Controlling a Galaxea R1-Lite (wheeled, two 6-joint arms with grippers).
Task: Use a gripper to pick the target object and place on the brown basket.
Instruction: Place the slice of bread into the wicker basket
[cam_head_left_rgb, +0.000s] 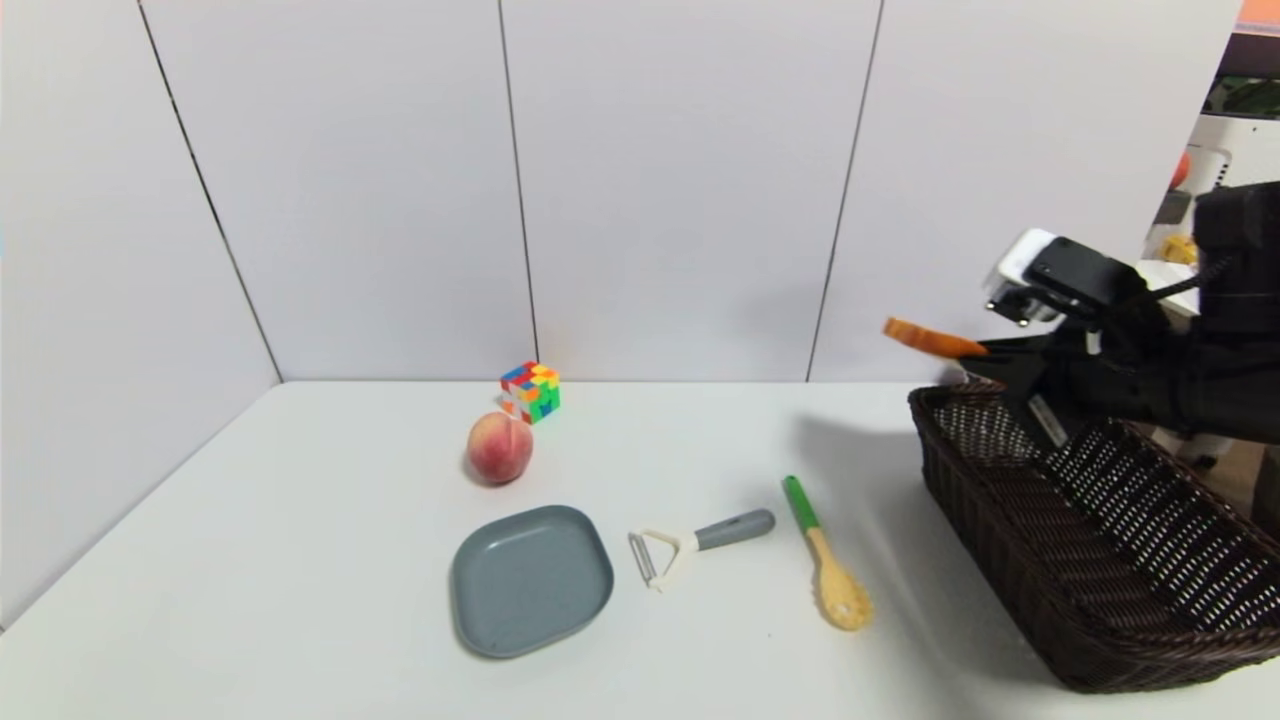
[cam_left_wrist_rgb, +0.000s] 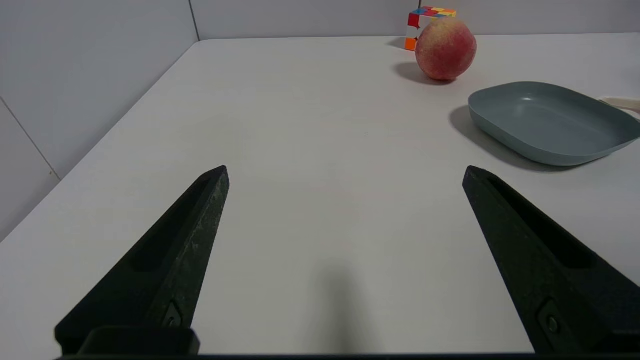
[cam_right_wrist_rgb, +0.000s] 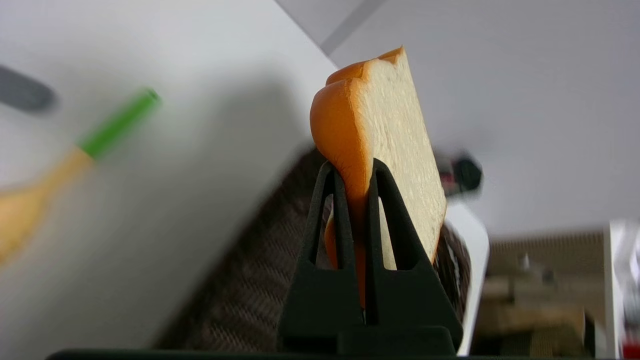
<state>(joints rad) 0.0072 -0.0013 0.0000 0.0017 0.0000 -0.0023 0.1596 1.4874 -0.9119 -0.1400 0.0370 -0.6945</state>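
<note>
My right gripper (cam_head_left_rgb: 985, 352) is shut on the slice of bread (cam_head_left_rgb: 930, 339), holding it in the air over the far left corner of the brown basket (cam_head_left_rgb: 1010, 540). In the right wrist view the gripper (cam_right_wrist_rgb: 355, 167) pinches the bread (cam_right_wrist_rgb: 395, 135) by its orange-brown crust, with the basket's weave (cam_right_wrist_rgb: 240, 295) below. My left gripper (cam_left_wrist_rgb: 345, 172) is open and empty, low over bare table; it does not show in the head view.
On the white table lie a grey plate (cam_head_left_rgb: 530, 578), a peach (cam_head_left_rgb: 499, 447), a colourful cube (cam_head_left_rgb: 531, 391), a peeler (cam_head_left_rgb: 695, 544) and a green-handled wooden spoon (cam_head_left_rgb: 826, 555). The plate (cam_left_wrist_rgb: 550, 122) and peach (cam_left_wrist_rgb: 445, 48) also show in the left wrist view. Walls stand behind and left.
</note>
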